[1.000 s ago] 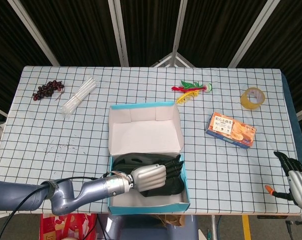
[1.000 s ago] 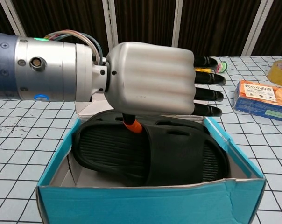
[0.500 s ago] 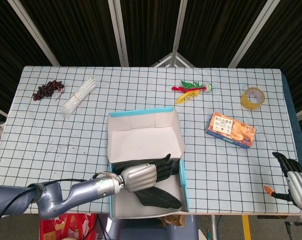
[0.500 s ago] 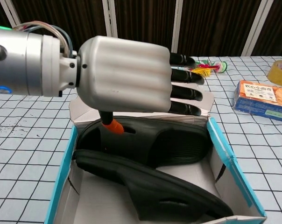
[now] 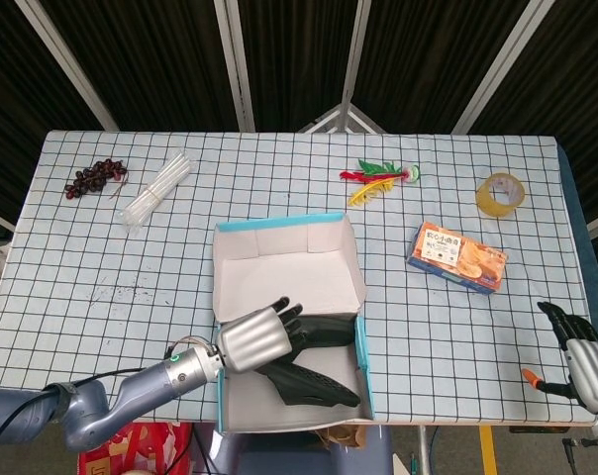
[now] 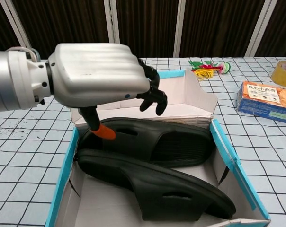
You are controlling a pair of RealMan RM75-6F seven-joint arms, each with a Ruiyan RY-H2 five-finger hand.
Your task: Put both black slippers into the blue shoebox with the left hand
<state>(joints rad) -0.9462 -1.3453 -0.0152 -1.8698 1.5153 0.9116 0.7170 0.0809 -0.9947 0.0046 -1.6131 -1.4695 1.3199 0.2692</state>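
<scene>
The blue shoebox [image 5: 363,356] stands open at the table's near edge, its white lid [image 5: 284,262] folded back. Both black slippers lie inside it: one along the back [image 5: 329,330] [image 6: 162,139], the other in front [image 5: 314,384] [image 6: 162,191], partly overlapping it. My left hand [image 5: 251,337] [image 6: 95,73] hovers over the box's left end, holding nothing, fingers bent downward. Its orange-tipped thumb [image 6: 104,132] points down close to the back slipper. My right hand [image 5: 580,346] is off the table's right front corner with fingers spread and nothing in it.
An orange snack box [image 5: 457,256] [image 6: 267,99] lies right of the shoebox, and a tape roll [image 5: 500,193] sits at the far right. A coloured feather shuttlecock is at the back. White sticks [image 5: 156,188] and dark grapes [image 5: 95,178] lie at the far left.
My left hand has drawn back to the left, off the slippers, and its fingers have bent down. The front slipper has dropped flatter in the box. My right hand is unmoved.
</scene>
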